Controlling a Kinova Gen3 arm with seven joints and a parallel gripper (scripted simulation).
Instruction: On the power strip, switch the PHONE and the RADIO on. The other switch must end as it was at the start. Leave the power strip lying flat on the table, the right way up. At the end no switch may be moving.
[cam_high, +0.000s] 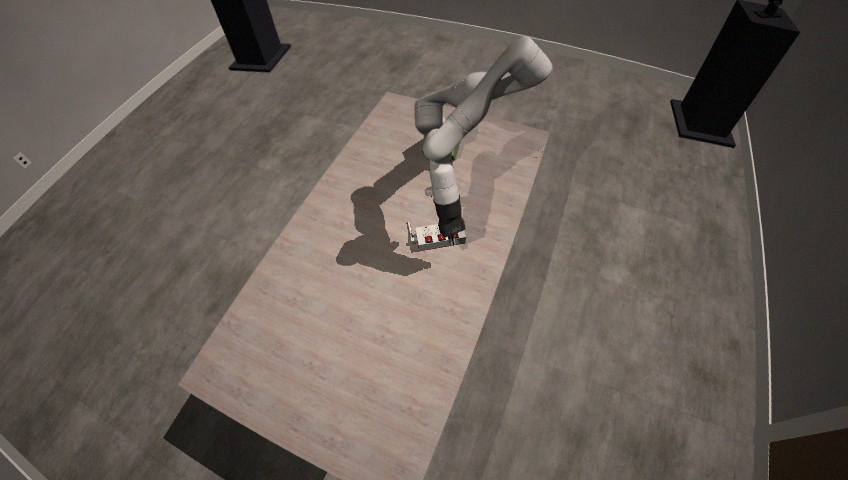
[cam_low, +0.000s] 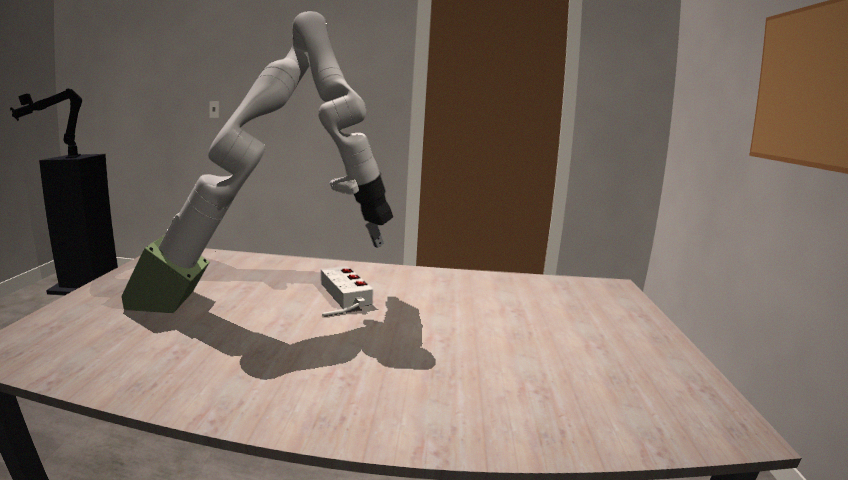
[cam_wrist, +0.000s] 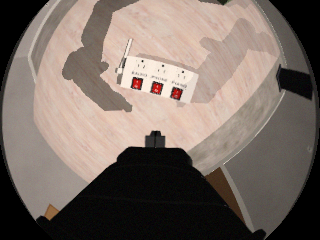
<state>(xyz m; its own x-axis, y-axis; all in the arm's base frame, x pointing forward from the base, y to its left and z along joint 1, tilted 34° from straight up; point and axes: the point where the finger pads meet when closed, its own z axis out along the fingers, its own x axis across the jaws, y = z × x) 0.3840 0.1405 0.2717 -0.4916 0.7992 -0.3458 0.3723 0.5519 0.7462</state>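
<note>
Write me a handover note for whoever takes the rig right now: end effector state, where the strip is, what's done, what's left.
End effector: shut, holding nothing, hanging in the air above the power strip, not touching it.
Power strip: flat and right way up on the table, cord stub toward the camera in the exterior view.
Three red switches: on/off positions too small to read.
Done: cannot confirm any switch.
Left: verify PHONE and RADIO are on and the third is unchanged.
</note>
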